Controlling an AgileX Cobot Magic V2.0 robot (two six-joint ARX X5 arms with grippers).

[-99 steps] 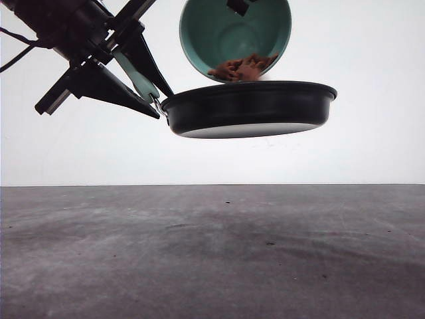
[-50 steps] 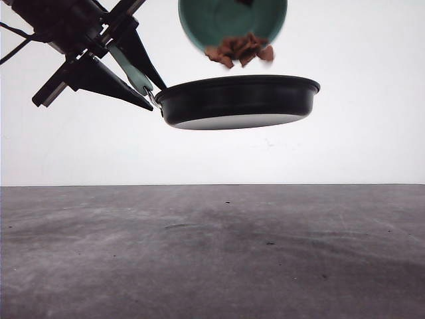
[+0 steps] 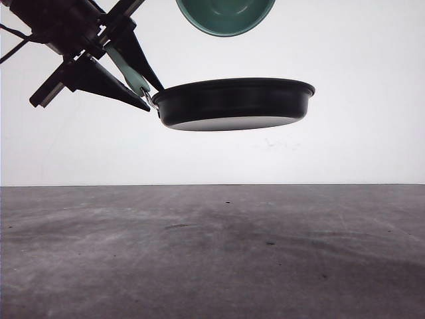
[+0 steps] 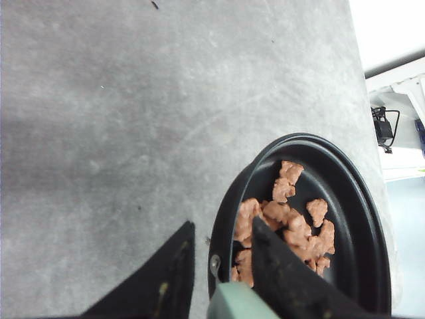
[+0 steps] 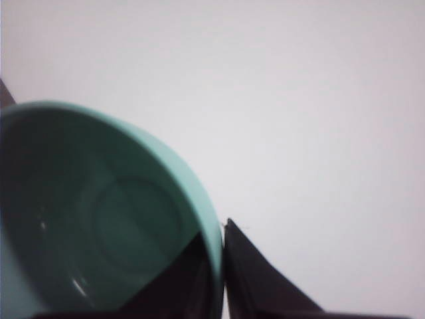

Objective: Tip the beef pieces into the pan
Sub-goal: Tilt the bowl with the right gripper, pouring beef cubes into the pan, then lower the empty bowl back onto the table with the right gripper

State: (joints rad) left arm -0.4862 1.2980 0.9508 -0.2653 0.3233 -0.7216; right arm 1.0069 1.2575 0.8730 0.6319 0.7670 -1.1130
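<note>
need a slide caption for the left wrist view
Left gripper holding the mint-green handle of a shallow round black frying pan above the grey table, with reddish-brown beef pieces inside.

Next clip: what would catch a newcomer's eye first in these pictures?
The black pan, held in the air well above the grey table by the left gripper clamped on its mint-green handle. Above it the tipped teal bowl looks empty, its rim pinched by the right gripper. The left wrist view shows the beef pieces lying in the pan.
</note>
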